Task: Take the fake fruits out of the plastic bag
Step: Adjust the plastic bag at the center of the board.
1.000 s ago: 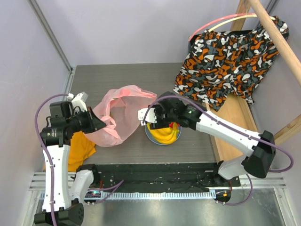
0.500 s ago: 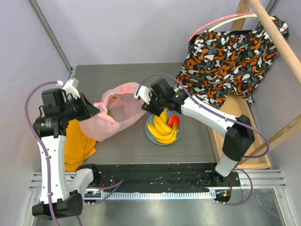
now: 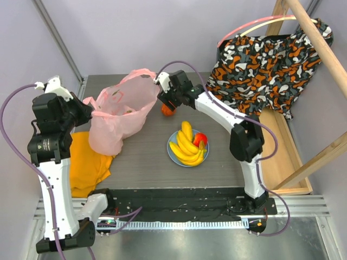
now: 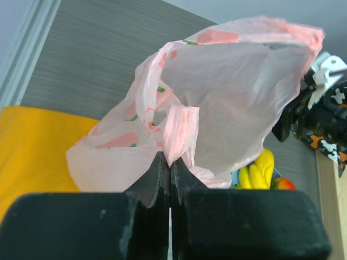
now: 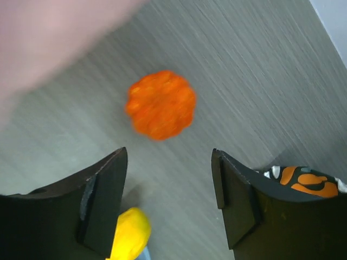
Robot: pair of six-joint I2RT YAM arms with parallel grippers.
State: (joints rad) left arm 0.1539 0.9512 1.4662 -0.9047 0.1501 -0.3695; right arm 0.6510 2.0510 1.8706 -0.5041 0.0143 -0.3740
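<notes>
The pink plastic bag (image 3: 116, 119) hangs lifted off the table at the left, its mouth (image 4: 233, 86) facing right. My left gripper (image 3: 87, 110) is shut on a bunched handle of the bag (image 4: 174, 130). An orange ridged fruit (image 3: 167, 110) lies on the table beside the bag's mouth. My right gripper (image 3: 169, 102) hovers just over the orange fruit (image 5: 161, 104), open, its fingers (image 5: 103, 195) holding nothing. A yellow banana bunch (image 3: 186, 145) and a red fruit (image 3: 200, 138) rest on the light-blue plate (image 3: 171, 154).
An orange cloth (image 3: 89, 165) lies under the left arm at the table's left edge. Patterned fabric (image 3: 265, 65) hangs off a wooden rail at the back right. A wooden frame (image 3: 276, 141) borders the table's right side.
My left gripper has raised the bag up and back. My right gripper has left the plate, moved to the back by the bag's mouth and opened wider. The orange fruit now lies on the table.
</notes>
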